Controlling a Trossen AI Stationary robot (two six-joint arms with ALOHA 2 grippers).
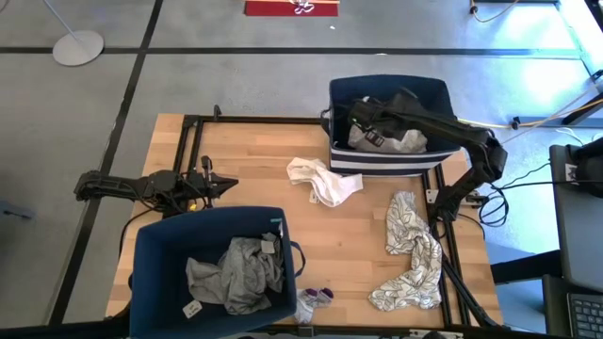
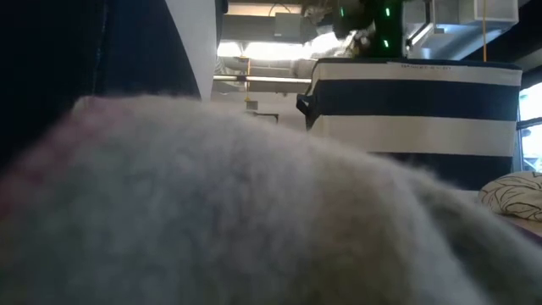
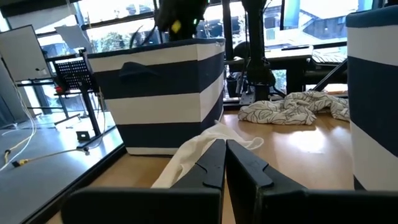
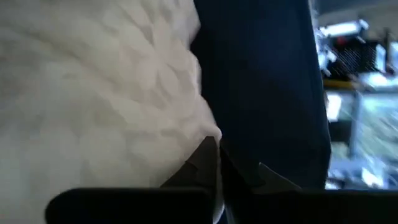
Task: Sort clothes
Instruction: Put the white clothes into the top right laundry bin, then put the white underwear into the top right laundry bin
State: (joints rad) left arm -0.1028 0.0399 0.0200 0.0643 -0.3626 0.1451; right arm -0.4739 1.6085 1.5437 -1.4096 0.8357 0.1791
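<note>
Right gripper (image 1: pixel 363 113) reached into the far striped bin (image 1: pixel 388 160), fingers closed together against the pale garment (image 4: pixel 93 93) lying inside; whether fabric is pinched cannot be told. Left gripper (image 1: pixel 229 184) parked at the table's left edge, fingers closed, holding nothing. White garment (image 1: pixel 323 180) at mid-table, near the far bin. Squiggle-print garment (image 1: pixel 408 252) on the right side of the table. Grey garment (image 1: pixel 236 273) inside the near navy bin (image 1: pixel 155 254) (small sock-like item (image 1: pixel 314 299) just beside it).
</note>
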